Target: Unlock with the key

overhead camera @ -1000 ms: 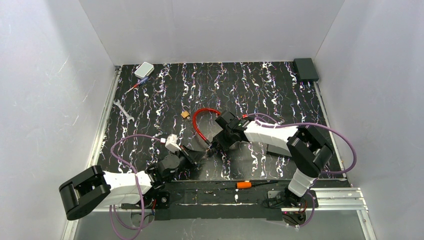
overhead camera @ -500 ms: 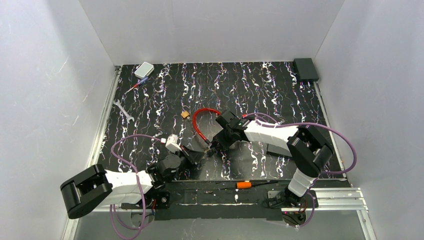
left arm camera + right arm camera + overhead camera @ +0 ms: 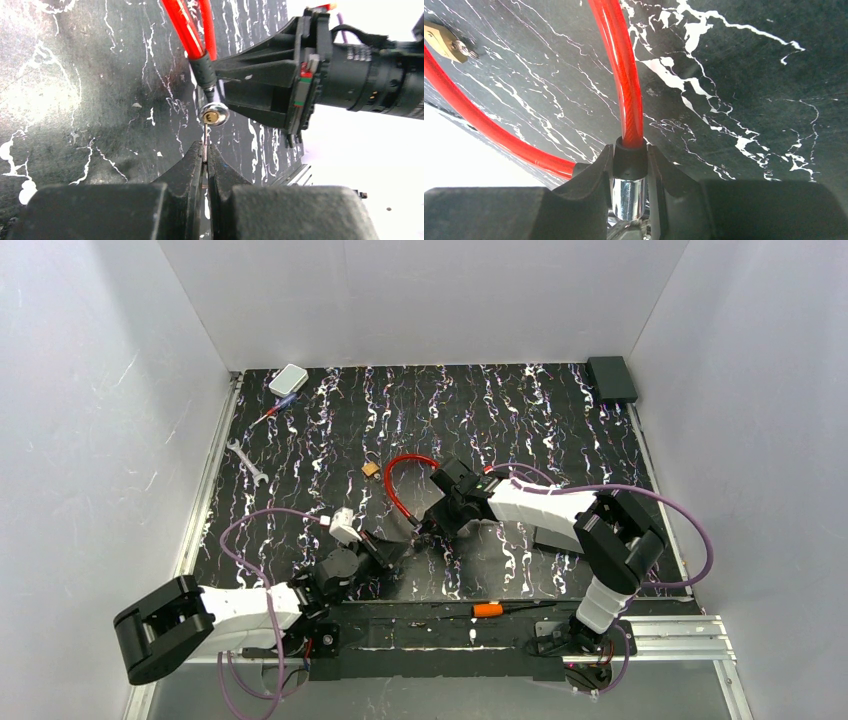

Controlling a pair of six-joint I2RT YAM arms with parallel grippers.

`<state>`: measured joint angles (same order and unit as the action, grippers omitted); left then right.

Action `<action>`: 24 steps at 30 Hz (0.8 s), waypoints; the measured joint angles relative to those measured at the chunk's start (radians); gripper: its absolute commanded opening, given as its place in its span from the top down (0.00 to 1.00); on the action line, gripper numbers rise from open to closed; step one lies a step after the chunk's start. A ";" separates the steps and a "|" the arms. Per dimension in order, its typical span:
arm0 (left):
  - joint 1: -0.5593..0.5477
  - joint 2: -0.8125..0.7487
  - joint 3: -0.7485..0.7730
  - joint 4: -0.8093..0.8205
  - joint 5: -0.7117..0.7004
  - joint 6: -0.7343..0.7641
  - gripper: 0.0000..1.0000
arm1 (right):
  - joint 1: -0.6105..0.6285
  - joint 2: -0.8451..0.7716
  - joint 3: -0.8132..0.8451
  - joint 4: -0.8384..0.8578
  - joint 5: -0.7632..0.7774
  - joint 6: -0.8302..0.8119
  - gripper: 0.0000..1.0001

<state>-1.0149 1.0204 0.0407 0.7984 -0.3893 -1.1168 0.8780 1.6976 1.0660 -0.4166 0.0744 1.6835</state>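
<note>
A red cable lock (image 3: 400, 475) lies mid-table. My right gripper (image 3: 427, 528) is shut on its black collar and chrome barrel (image 3: 629, 195), with the red cable (image 3: 624, 75) running up out of the jaws. The barrel's round keyhole face (image 3: 214, 115) points at my left gripper (image 3: 205, 150). That gripper is shut on the key (image 3: 205, 140), a thin silvery blade seen edge-on. The key's tip reaches the lower left rim of the keyhole face; I cannot tell whether it has entered the slot. In the top view my left gripper (image 3: 396, 548) is just left of the right one.
A small brass padlock (image 3: 370, 469) lies left of the cable loop and shows in the right wrist view (image 3: 444, 42). A silver wrench (image 3: 245, 460), a small screwdriver (image 3: 272, 412) and a white box (image 3: 288, 379) lie far left. An orange-handled tool (image 3: 490, 609) lies at the near edge. A black box (image 3: 611, 378) is far right.
The left arm's rear link has shifted slightly left and down. Both grippers stay together at the lock barrel with almost no movement.
</note>
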 measured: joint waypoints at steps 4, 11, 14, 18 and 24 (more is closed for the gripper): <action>0.000 -0.043 -0.007 0.003 -0.014 -0.002 1.00 | 0.000 0.006 0.000 -0.002 0.006 -0.008 0.99; 0.000 -0.043 -0.012 0.000 -0.019 -0.002 1.00 | 0.000 0.012 0.000 -0.001 0.003 -0.011 0.99; 0.000 -0.021 -0.012 -0.001 -0.019 -0.002 1.00 | 0.000 0.012 0.000 -0.001 0.001 -0.011 0.99; 0.000 -0.001 -0.010 -0.005 -0.019 -0.003 1.00 | 0.000 0.012 0.000 -0.001 0.001 -0.011 0.99; 0.000 0.005 0.004 -0.011 -0.019 -0.006 1.00 | 0.000 0.012 0.000 -0.001 -0.001 -0.011 0.99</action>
<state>-1.0149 1.0252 0.0448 0.7877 -0.4088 -1.1233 0.8783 1.7092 1.0664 -0.4173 0.0731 1.6726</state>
